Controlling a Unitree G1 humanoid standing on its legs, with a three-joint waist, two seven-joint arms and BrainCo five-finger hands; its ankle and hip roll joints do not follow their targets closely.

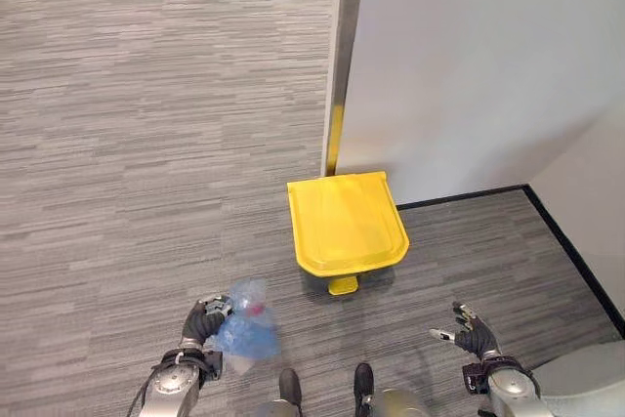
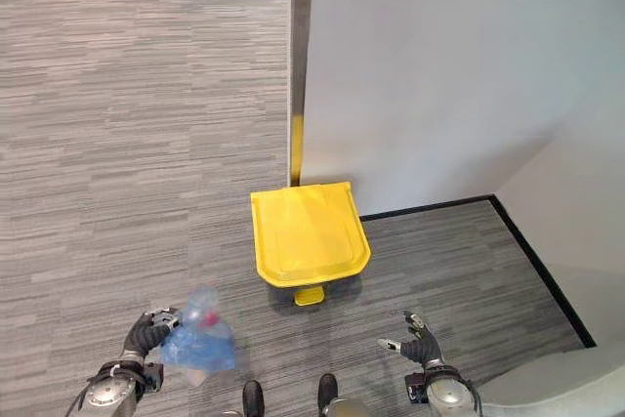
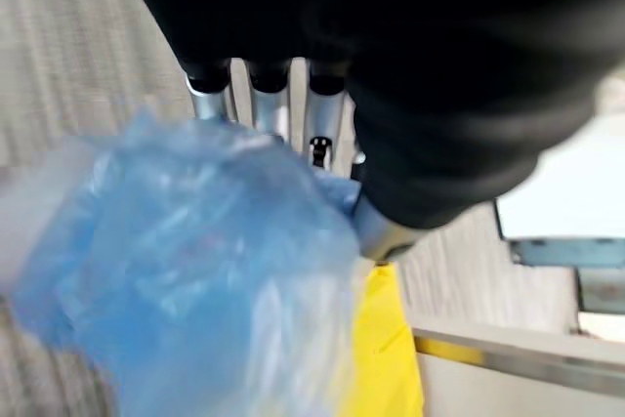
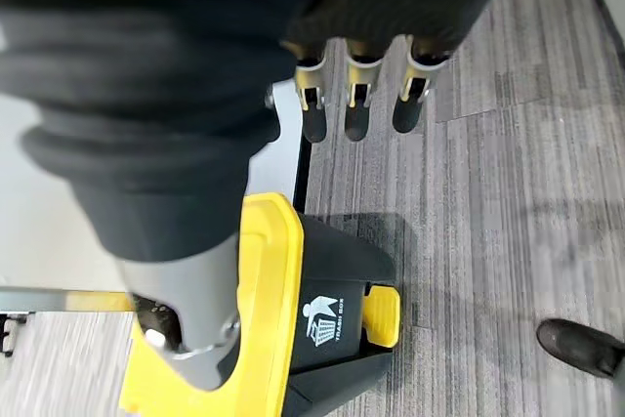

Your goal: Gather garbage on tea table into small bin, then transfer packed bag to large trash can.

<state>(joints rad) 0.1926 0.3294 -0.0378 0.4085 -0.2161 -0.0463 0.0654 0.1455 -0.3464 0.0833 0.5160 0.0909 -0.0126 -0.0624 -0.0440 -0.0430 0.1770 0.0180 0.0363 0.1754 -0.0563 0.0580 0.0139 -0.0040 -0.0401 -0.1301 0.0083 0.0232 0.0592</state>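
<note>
The left hand [image 1: 203, 321] held a blue plastic bag [image 1: 245, 331] of rubbish, fingers curled round its gathered top, with the bulk of the bag hanging just beside the hand toward the robot's middle. The large trash can [image 1: 344, 222] stood ahead and slightly to the right on the carpet [image 1: 146, 144], against the foot of a white wall [image 1: 469, 65], its yellow lid shut and its yellow pedal [image 1: 343, 285] facing the robot. The bag was well short of the can, low and to its left. The right hand [image 1: 474, 335] hung empty, fingers spread loosely, on the can's other side and about as near it. The lid probably needed lifting before the bag could go in
</note>
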